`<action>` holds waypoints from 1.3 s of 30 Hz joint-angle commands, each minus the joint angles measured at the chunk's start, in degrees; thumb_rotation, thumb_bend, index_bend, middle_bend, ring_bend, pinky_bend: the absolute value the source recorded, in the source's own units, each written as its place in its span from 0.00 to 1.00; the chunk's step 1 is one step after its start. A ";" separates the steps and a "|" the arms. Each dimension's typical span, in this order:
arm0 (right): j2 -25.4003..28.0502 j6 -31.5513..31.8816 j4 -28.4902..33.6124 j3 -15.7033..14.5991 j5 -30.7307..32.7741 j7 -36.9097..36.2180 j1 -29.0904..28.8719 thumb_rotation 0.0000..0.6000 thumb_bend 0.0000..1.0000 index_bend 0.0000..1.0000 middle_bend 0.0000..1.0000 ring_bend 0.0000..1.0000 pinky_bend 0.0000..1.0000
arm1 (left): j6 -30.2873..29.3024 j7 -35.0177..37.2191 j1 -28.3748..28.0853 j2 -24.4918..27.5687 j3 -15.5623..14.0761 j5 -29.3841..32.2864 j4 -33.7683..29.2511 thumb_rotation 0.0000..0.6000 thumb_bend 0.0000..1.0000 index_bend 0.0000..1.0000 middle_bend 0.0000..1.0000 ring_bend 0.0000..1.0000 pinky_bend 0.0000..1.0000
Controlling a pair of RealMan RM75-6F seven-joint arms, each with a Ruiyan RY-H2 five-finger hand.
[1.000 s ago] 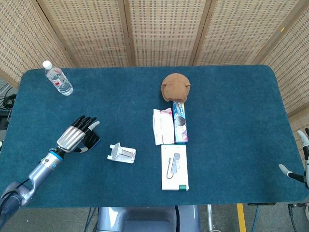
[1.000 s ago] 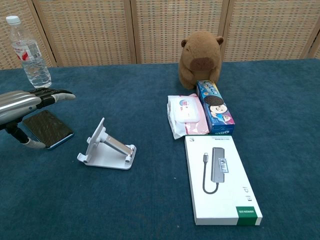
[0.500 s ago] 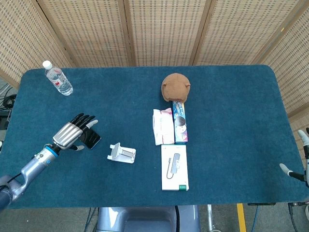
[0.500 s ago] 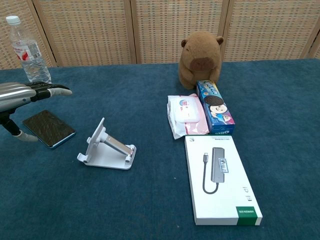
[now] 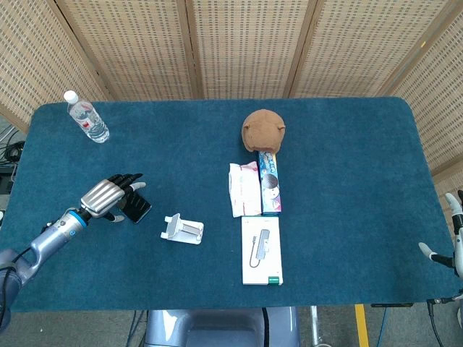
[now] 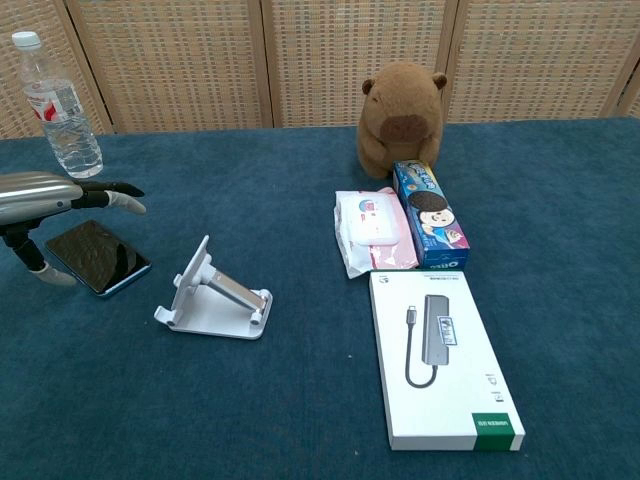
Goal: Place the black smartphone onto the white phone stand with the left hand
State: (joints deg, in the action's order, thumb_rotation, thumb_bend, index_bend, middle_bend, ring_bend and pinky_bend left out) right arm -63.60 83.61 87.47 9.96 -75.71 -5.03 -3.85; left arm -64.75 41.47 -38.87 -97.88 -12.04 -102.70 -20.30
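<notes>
Blue felt covers the surface (image 5: 347,159) where the black smartphone (image 6: 97,257) lies flat beside the white phone stand (image 6: 214,297). Over the past second the left hand (image 6: 45,193), fingers spread and empty, has drawn back off the phone, so no grasp is made yet.

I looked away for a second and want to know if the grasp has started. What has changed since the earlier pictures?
The left hand has drawn back toward the table's left edge, uncovering more of the black smartphone. It was not holding the phone before and is not now; its fingers are spread above it. The phone lies flat where it was, beside the white phone stand. The bottle, plush, boxes and right hand stayed put.
</notes>
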 commanded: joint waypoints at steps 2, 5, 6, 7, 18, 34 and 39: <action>-0.22 -0.37 -0.15 0.02 0.35 0.48 -0.15 1.00 0.10 0.05 0.00 0.00 0.00 | 0.84 0.64 -0.51 -0.92 -0.95 -0.64 1.91 1.00 0.00 0.14 0.05 0.11 0.17; -0.34 -0.60 -0.17 0.12 0.66 0.82 -0.27 1.00 0.10 0.05 0.00 0.00 0.00 | 1.45 0.98 -1.06 -1.59 -1.24 -0.76 2.91 1.00 0.00 0.15 0.06 0.11 0.17; -0.38 -0.59 -0.19 0.17 0.75 0.92 -0.28 1.00 0.10 0.05 0.00 0.00 0.00 | 1.64 0.99 -1.26 -1.80 -1.25 -0.74 3.21 1.00 0.00 0.16 0.07 0.11 0.17; -0.42 -0.60 -0.20 0.21 0.84 1.01 -0.29 1.00 0.10 0.05 0.00 0.00 0.00 | 1.81 1.10 -1.52 -2.05 -1.22 -0.65 3.48 1.00 0.00 0.16 0.07 0.12 0.17; -0.48 -0.94 -0.44 0.40 1.48 0.92 -0.26 1.00 0.10 0.05 0.00 0.00 0.00 | 3.24 1.48 -2.67 -2.51 -2.55 -1.22 4.33 1.00 0.00 0.21 0.13 0.17 0.17; -0.51 -1.06 -0.62 0.58 1.91 0.82 -0.18 1.00 0.10 0.05 0.00 0.00 0.00 | 5.02 0.09 -4.49 -2.17 -3.68 -1.81 3.47 1.00 0.00 0.30 0.29 0.31 0.22; -0.51 -1.16 -0.70 0.57 1.89 0.70 -0.19 1.00 0.10 0.05 0.00 0.00 0.00 | 5.72 -0.35 -4.54 -1.92 -3.90 -1.69 2.92 1.00 0.00 0.36 0.34 0.36 0.29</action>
State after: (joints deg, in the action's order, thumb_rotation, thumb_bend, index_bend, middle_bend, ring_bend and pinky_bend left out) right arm -64.11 82.46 86.77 10.52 -73.82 -4.33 -4.04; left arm -59.05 41.13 -43.40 -99.82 -15.93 -104.40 -17.37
